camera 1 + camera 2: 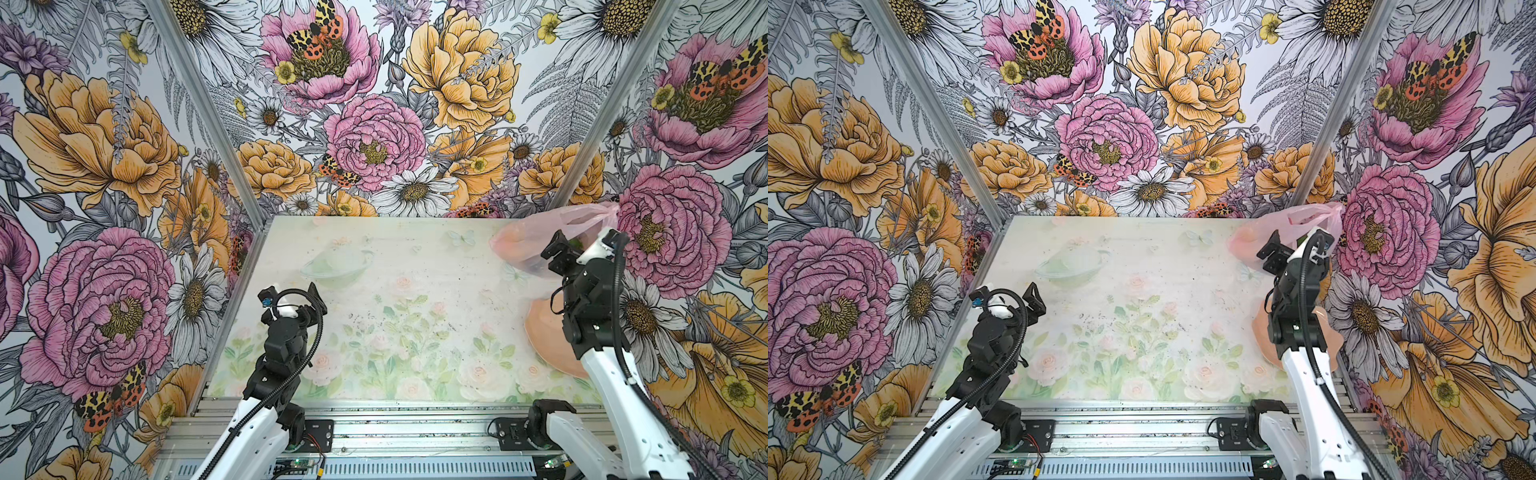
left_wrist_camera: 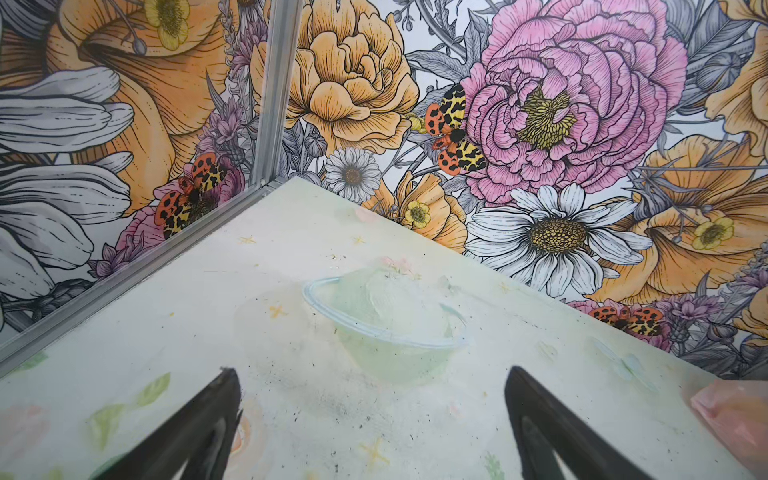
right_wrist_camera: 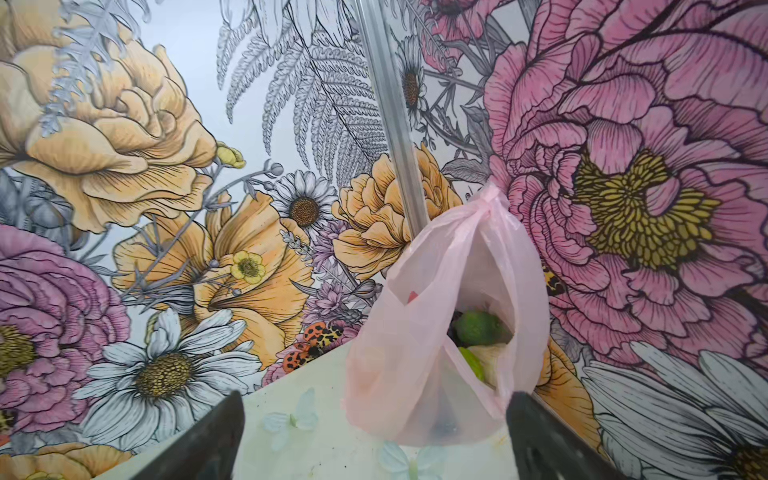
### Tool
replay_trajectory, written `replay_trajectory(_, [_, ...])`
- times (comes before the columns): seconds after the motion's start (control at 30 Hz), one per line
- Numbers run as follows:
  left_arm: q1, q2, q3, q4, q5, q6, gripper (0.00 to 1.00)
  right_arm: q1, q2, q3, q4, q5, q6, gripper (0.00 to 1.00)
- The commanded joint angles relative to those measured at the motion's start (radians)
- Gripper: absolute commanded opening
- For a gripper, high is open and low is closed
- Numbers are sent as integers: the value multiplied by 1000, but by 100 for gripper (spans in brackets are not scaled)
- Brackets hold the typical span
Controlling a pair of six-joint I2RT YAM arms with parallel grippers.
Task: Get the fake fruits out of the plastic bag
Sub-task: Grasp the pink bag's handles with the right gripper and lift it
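Right wrist view: plastic bag [image 3: 415, 332] looks thin, floppy, slippery; pinch the knotted handles mid-frame. Meanwhile right gripper [image 3: 374, 399] and left gripper [image 2: 370, 369] gape wide, empty.

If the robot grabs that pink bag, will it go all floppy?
Probably floppy: the pink bag is thin, see-through film, so it should crumple. It likely sags under the fruits inside. Those rounded pieces may shift when it tilts.

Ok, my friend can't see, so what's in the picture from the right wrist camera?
A pink plastic bag sits in the table corner by flowery walls, handles bunched on top, green fake fruits showing inside. The right gripper faces it, open and empty.
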Motion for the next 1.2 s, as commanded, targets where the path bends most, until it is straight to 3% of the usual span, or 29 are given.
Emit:
replay_trajectory(0.0, [26, 27, -24, 31, 51, 15, 99, -1, 138, 117, -41, 209, -77, 100])
replay_trajectory(0.13, [41, 52, -34, 47, 72, 8, 99, -25, 293, 252, -26, 321, -174, 99])
replay_trajectory(0.27, [44, 61, -48, 76, 81, 9, 99, -79, 396, 341, -15, 318, -204, 99])
replay_trajectory(0.9, [61, 140, -60, 152, 151, 13, 99, -284, 711, 592, -4, 7, -197, 99])
replay_trajectory(1.03, [61, 148, -58, 157, 154, 12, 99, -293, 757, 609, -15, -80, -189, 87])
replay_trajectory(1.17, [61, 149, -58, 157, 152, 11, 99, -291, 785, 619, -34, -121, -168, 62])
